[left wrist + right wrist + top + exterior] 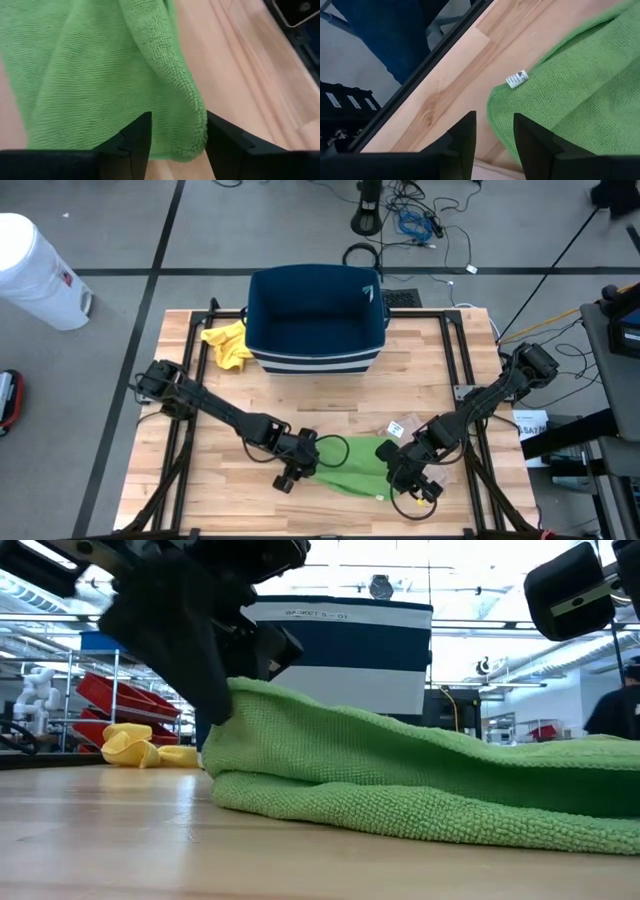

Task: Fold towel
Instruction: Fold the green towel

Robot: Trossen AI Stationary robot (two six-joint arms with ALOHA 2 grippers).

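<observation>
The green towel (350, 465) lies folded in layers on the wooden table near its front edge, and in the low view the towel (400, 770) humps up at its left end. My left gripper (308, 467) is at that left end. It is open, slanting down, with the rounded folded end (192, 120) between its fingers. My right gripper (400, 470) is at the towel's right end. It is open too, and its fingers stand either side of a towel corner (502, 117) that lies flat beside a small white label (516, 79). My left gripper's open fingers stand either side of the towel's folded left end (197, 135). In the low view one finger (205, 680) stands right against that end, and I cannot tell whether it touches. The towel rests on the table.
A navy bin with white stripes (315, 320) stands at the far middle of the table, with a crumpled yellow cloth (228, 345) to its left. A small card (405, 425) lies behind the towel's right end. Black frame rails (470, 380) run along the table's sides.
</observation>
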